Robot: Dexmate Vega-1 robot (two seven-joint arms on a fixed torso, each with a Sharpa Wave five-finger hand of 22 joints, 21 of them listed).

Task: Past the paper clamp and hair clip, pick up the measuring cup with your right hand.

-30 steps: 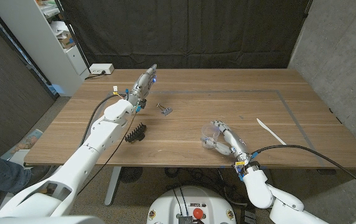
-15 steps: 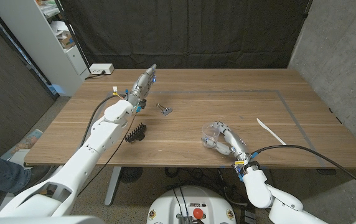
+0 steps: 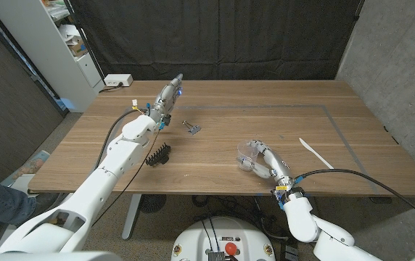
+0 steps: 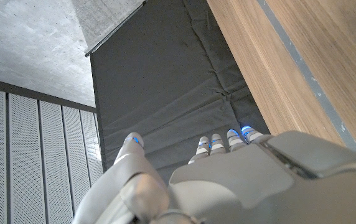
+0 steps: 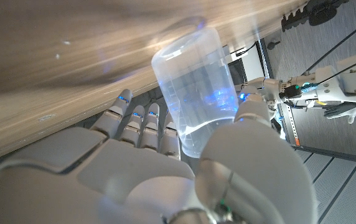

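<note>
right hand (image 3: 265, 162) sits near the table's (image 3: 265, 123) front edge, right of centre, with its fingers and thumb wrapped round the clear measuring cup (image 3: 247, 154). from the right wrist, the cup (image 5: 195, 93) stands between the fingers (image 5: 137, 121) on one side and the thumb (image 5: 252, 112) on the other — a full grip, with the cup's closed end pointing away from the palm. whether the cup is off the wood or touching it cannot be told from the head view.

left hand (image 3: 167, 95) is well apart, at the far left of the table, fingers straight and together, pointing toward the dark curtain (image 3: 215, 36); it holds nothing. from the left wrist, its fingertips (image 4: 228, 138) line up side by side with the thumb (image 4: 131, 146) set off from them, over the table edge and the curtain.

between the two hands lie the other things: the small metal paper clamp (image 3: 191, 127) just right of the left forearm, and the black hair clip (image 3: 159, 155) nearer the front edge, just clear of that arm — neither is touched. a thin white stick (image 3: 315, 152) lies to the right of the right hand. a white power strip (image 3: 117, 81) sits at the far left corner, next to a white shelf (image 3: 48, 43).
</note>
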